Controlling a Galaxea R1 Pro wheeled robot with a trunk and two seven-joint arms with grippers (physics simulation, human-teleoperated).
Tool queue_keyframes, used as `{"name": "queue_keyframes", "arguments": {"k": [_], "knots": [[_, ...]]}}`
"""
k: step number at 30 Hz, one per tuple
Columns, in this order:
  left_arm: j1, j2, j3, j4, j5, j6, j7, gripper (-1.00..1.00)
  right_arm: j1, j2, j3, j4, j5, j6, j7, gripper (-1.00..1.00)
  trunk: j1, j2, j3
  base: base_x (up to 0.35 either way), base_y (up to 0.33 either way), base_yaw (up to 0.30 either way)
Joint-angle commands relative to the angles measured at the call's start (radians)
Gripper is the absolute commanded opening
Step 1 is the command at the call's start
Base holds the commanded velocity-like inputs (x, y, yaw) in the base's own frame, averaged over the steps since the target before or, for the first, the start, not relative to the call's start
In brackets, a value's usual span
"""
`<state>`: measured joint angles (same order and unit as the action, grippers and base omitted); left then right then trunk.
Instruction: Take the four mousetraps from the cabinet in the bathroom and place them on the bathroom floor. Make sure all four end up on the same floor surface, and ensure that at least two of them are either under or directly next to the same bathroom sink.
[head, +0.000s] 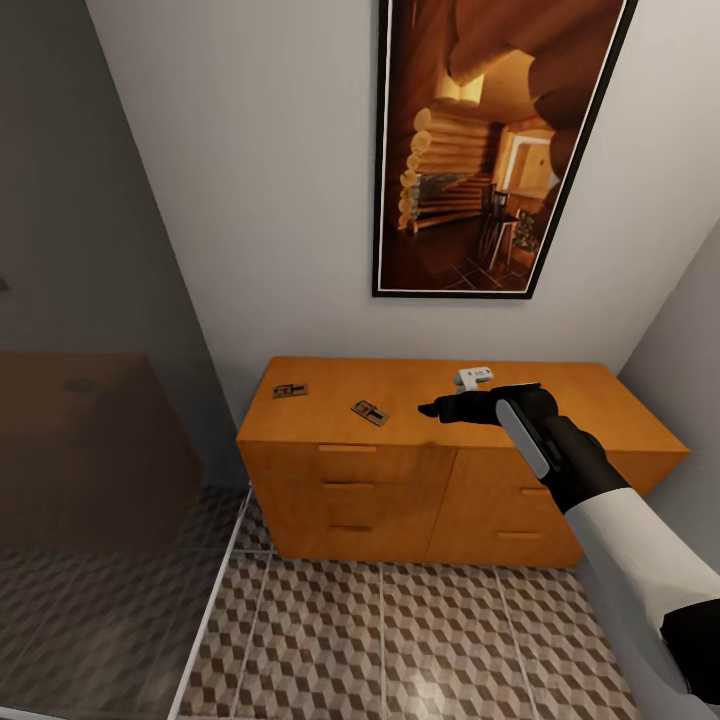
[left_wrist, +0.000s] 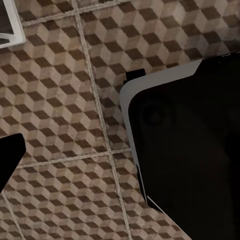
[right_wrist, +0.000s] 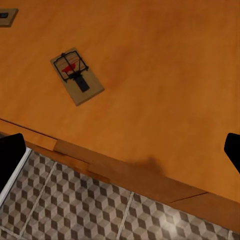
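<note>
Your head cam has the bathroom floor (head: 420, 640) across the bottom of frame, cube-pattern tiles w/ pale grout. Above it, center frame, the cabinet (head: 400, 495) sits against the white wall, drawers shut. A dark-framed picture (head: 490, 150) hangs upper center-right, and a tinted glass panel (head: 90, 350) fills the left side.

Your right arm comes in from lower right; the right gripper (head: 432, 409) hovers over the cabinet top, center-right. In the right wrist cam its fingers (right_wrist: 10, 157) sit at opposite frame edges, spread wide, nothing between them.

Left gripper: the left wrist cam gives floor tiles (left_wrist: 65, 100) and a dark body, can't tell its state.

Two mousetraps lie flat on the cabinet top: one (head: 369, 412) just left of the right gripper, also upper left in the right wrist cam (right_wrist: 76, 75); another (head: 289, 390) toward the top's left end. A small white object (head: 475, 376) sits behind the gripper.
</note>
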<state>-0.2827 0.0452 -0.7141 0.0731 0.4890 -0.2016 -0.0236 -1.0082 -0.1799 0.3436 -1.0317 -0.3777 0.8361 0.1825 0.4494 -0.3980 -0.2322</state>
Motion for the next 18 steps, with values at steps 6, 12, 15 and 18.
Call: {"name": "queue_keyframes", "arguments": {"k": [6,12,15,18], "knots": [[-0.001,-0.001,-0.008,0.003,0.008,-0.006,-0.002,1.00,-0.001,-0.001,0.002,-0.001,0.006,0.003,0.006,1.00,0.001,-0.002,-0.002,0.000,0.000,0.000],[-0.001,-0.001,-0.008,0.003,0.008,-0.006,-0.002,1.00,-0.001,-0.001,0.002,-0.001,0.006,0.003,0.005,1.00,0.001,-0.002,-0.002,0.000,0.000,0.000],[-0.001,-0.001,-0.008,0.003,0.008,-0.006,-0.002,1.00,-0.001,-0.001,0.002,-0.001,0.006,0.003,0.005,1.00,0.001,-0.002,-0.002,0.000,0.000,0.000],[-0.001,-0.001,-0.008,0.003,0.008,-0.006,-0.002,1.00,-0.001,0.000,0.002,-0.001,0.006,0.003,0.004,1.00,0.001,-0.002,-0.002,0.000,0.000,0.000]]}}
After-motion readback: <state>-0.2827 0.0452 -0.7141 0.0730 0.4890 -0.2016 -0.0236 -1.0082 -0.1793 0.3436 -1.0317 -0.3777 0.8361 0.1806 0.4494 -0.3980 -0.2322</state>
